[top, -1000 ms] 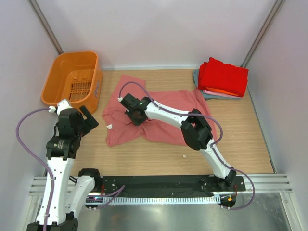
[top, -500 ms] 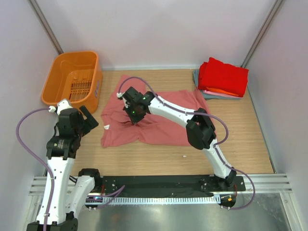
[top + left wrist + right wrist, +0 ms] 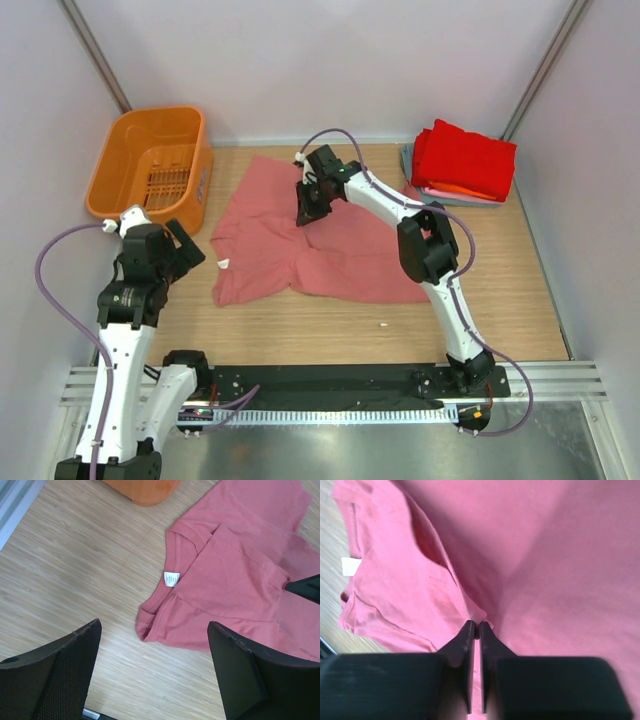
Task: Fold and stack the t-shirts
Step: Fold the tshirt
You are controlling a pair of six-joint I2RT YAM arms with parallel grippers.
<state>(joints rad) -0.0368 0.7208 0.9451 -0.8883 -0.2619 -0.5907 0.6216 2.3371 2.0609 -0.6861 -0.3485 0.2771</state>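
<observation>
Two arms are seen over a wooden table (image 3: 500,290), which is shut in by pale walls (image 3: 330,60) at the left, top and right of the overhead frame. Bare wood is left in a band along the lower part of the frame, below the shirt hem, and in a wider patch at the lower right. The upper left corner is taken by an orange basket (image 3: 150,135). The upper right corner is taken by a stack of folded shirts (image 3: 455,180), topped by a red shirt (image 3: 465,155), with orange, pale pink and grey-blue edges showing beneath.

A salmon-pink shirt (image 3: 340,250) is spread, rumpled, across the middle of the table. Its left edge is near the basket but apart from it. Whether its upper right corner touches the stack cannot be told, as the arm is in the way. A white neck label (image 3: 226,264) is shown at its lower left.

The right gripper (image 3: 308,208) is set on the upper middle of the shirt. In its wrist view the fingers (image 3: 462,645) are slightly apart and opening, with fabric at their tips.

The left gripper (image 3: 178,250) is held at the left of the frame, below the basket and over bare wood. Its jaws are spread wide with nothing between them. In its wrist view the collar corner is framed between them, untouched.
</observation>
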